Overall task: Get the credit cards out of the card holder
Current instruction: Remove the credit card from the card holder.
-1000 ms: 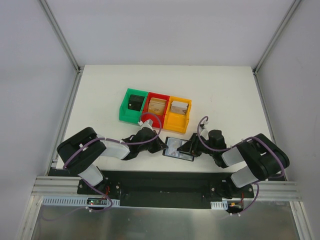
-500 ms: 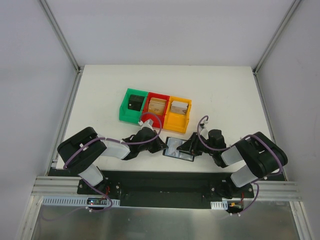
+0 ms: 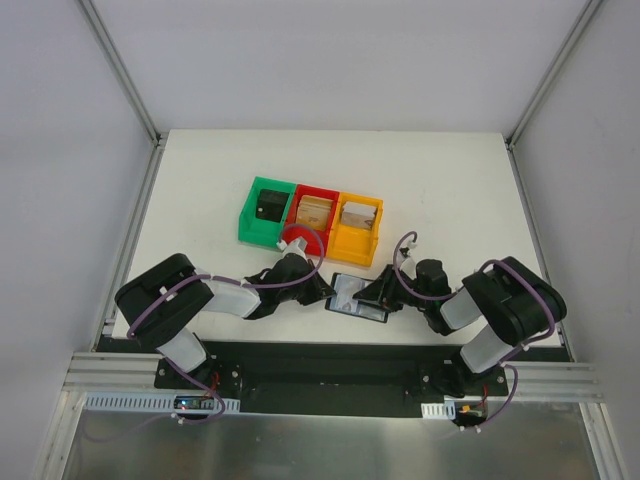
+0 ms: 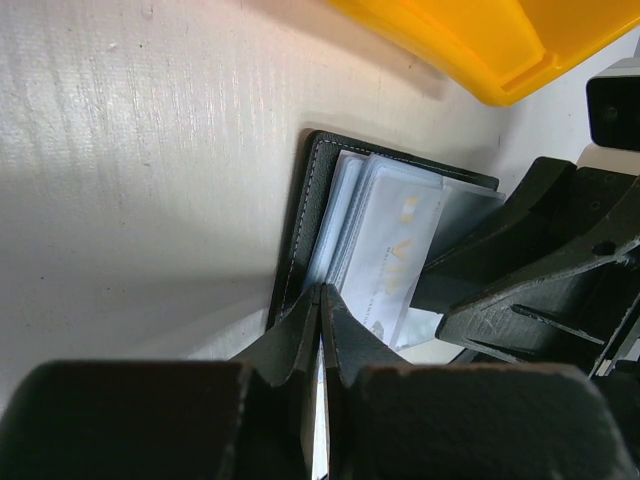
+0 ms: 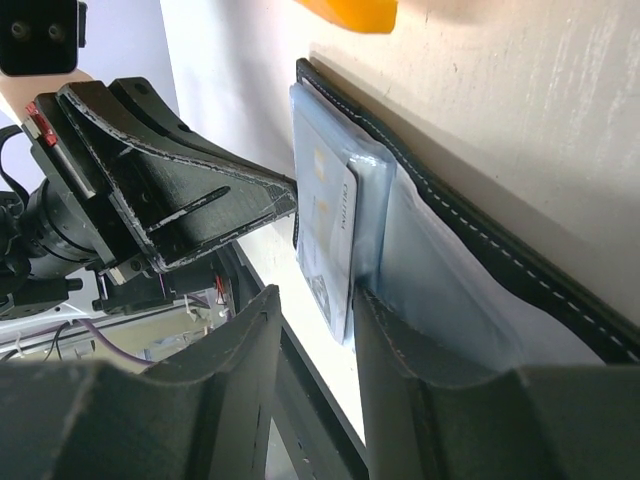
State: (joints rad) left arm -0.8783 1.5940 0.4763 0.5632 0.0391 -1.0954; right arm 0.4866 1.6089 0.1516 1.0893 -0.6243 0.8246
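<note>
Black left gripper (image 4: 320, 300) at far left: shut tight, the left edge of the card holder (image 4: 300, 225) held between the fingers. Cannot tell how hard.

Middle: card holder (image 3: 358, 297) lying open and flat, just in front of the yellow bin (image 3: 357, 232), between both arms and touched from either side. Clear sleeves fanned inside, one pale card (image 5: 330, 230) poking out past them.

Right: right gripper (image 5: 318, 298) partly open, a gap visible between the fingers, free edge of the card sitting in that gap. No firm hold visible yet.

Key relation, judged: long axis of the card running front to back, across the right gripper's reach, right arm nearer the free edge; closing, then pulling back across that axis, away from the left gripper. Risk: sleeve or whole holder dragged along if the grip slips.
</note>
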